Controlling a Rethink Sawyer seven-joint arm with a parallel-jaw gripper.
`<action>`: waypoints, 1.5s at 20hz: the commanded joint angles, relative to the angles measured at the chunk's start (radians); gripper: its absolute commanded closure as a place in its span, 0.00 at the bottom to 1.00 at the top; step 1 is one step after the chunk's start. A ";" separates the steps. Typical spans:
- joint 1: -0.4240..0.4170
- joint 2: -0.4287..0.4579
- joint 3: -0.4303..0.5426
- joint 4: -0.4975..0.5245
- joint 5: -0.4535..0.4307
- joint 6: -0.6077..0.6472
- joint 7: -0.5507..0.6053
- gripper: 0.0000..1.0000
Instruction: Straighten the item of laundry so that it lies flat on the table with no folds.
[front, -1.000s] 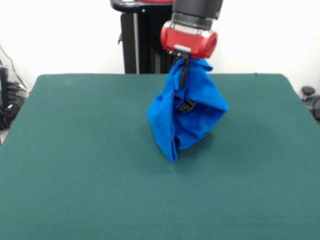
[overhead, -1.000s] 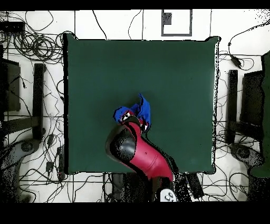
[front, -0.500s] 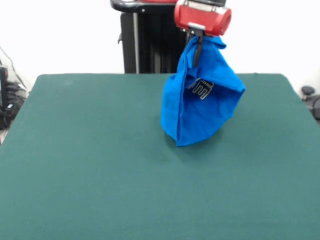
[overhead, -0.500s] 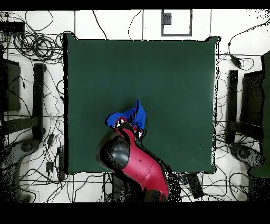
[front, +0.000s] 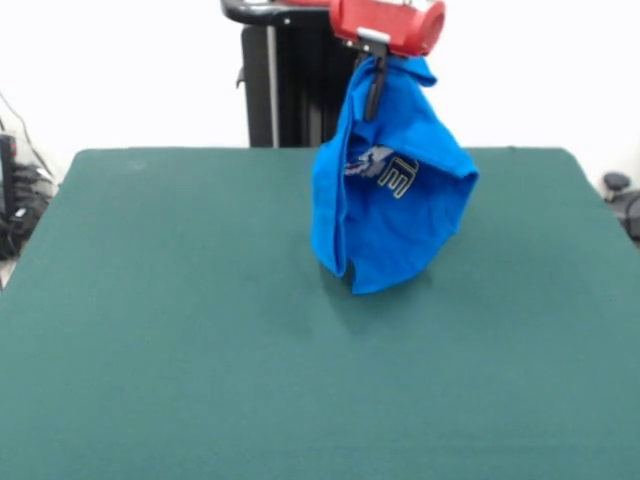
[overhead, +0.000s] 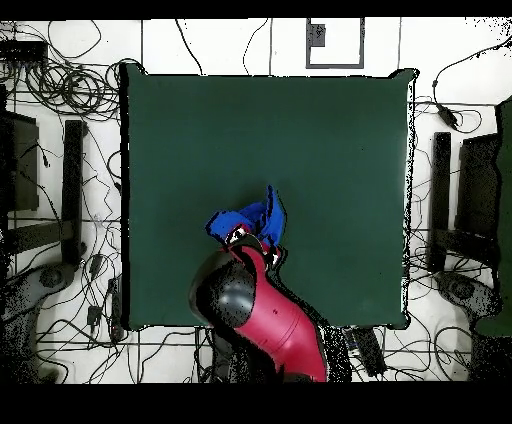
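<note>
The item of laundry (front: 390, 200) is a bright blue shirt hanging in a bunched, folded drape, with part of its white lettering showing. Its top is pinched by my gripper (front: 376, 85), which is shut on the cloth below the red wrist at the top edge of the front view. The lowest corner of the shirt hangs just above or barely touching the dark green table (front: 160, 330). Seen from overhead, only a crumpled blue patch of the item of laundry (overhead: 262, 215) shows beside the red arm, and the gripper (overhead: 240, 238) is mostly covered by the arm.
A black pedestal (front: 285, 80) stands behind the table's far edge. Cables and black stands (overhead: 72, 190) lie on the floor around the table (overhead: 330, 140) in the overhead view.
The gripper lifted the shirt higher off the table over the last second. In the last half second it shifted slightly left in the front view, and the shirt swung with it.
</note>
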 joint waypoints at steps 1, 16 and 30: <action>0.099 -0.019 -0.077 -0.018 0.056 0.209 0.362 1.00; 0.241 -0.019 -0.186 -0.040 0.064 0.283 0.465 1.00; 0.370 -0.046 -0.392 -0.213 -0.039 0.586 0.604 1.00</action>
